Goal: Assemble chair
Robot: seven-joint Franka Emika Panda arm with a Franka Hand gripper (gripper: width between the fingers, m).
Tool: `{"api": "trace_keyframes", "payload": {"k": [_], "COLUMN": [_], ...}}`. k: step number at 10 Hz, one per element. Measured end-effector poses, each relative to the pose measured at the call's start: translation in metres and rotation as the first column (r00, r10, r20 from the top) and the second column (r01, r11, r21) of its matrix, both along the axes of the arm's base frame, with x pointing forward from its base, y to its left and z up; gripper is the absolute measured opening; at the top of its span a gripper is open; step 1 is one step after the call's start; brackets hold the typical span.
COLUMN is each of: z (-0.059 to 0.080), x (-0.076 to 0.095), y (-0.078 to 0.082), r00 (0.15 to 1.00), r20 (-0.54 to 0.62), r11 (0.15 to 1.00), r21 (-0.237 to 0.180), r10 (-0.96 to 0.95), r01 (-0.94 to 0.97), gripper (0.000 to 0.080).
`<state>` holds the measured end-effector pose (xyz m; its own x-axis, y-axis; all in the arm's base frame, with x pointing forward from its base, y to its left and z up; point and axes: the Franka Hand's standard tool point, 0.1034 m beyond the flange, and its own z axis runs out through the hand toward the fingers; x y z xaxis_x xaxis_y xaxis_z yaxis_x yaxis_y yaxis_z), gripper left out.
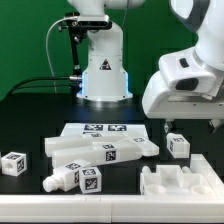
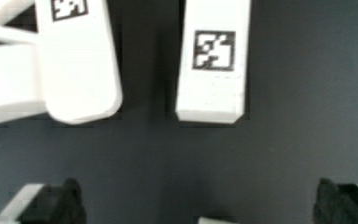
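**Hovering open over the tabletop, one bar lined up ahead**

I have the hand [image 1: 190, 122] released, its fingers [image 2: 51, 205] spread wide with nothing between them. It hangs above the tabletop [image 1: 30, 128] toward the exterior view's right edge, above a tagged cube [image 1: 178, 146] and behind the notched panel [image 1: 180, 182] near the front right corner.

The chair is all loose parts. The long bars [image 1: 105, 150] lie mid-tabletop, just in front of the marker board [image 1: 100, 130], to the exterior view's left of the hand.

From the wrist I see two pieces side by side, a square-ended bar [image 2: 215, 60] and a round-ended bar [image 2: 78, 70]. They are apart, with a narrow strip of dark tabletop between them. Their long axes run parallel to each other and crosswise to the line joining my fingers, so closing would pinch across a bar's width.

Both ends stop short of the gap, so the bars lie ahead of the hand, not under it. The square-ended one sits almost on the gap's centreline. I judge it the natural target: slide forward along its axis, then descend, without turning the wrist. The risk is a finger coming down on its neighbour.
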<state>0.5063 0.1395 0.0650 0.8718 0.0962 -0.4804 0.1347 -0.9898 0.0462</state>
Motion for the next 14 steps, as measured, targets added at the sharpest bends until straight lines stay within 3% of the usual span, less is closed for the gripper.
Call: {"api": "trace_keyframes", "payload": {"k": [3,5,7,11,14], "z": [-0.003,-0.013,-0.014,-0.022,-0.024], "x": [-0.009,-0.01,-0.011,-0.032,-0.031], "y": [-0.004,0.006,0.005,0.0,0.001], "r00": [0.978,0.965,0.965,0.923,0.925], "r20": [-0.21,-0.237,-0.237,-0.379,-0.374], "r11": [0.999,0.993,0.994,0.997,0.997], "r21": [-0.037,0.041,0.039,-0.03,-0.025], "r10": [0.006,0.115,0.111,0.058,0.06], "r01": [-0.014,-0.108,-0.105,-0.075,-0.075], "gripper": [0.0649,0.0649,0.0649,0.0649,0.0649]}}
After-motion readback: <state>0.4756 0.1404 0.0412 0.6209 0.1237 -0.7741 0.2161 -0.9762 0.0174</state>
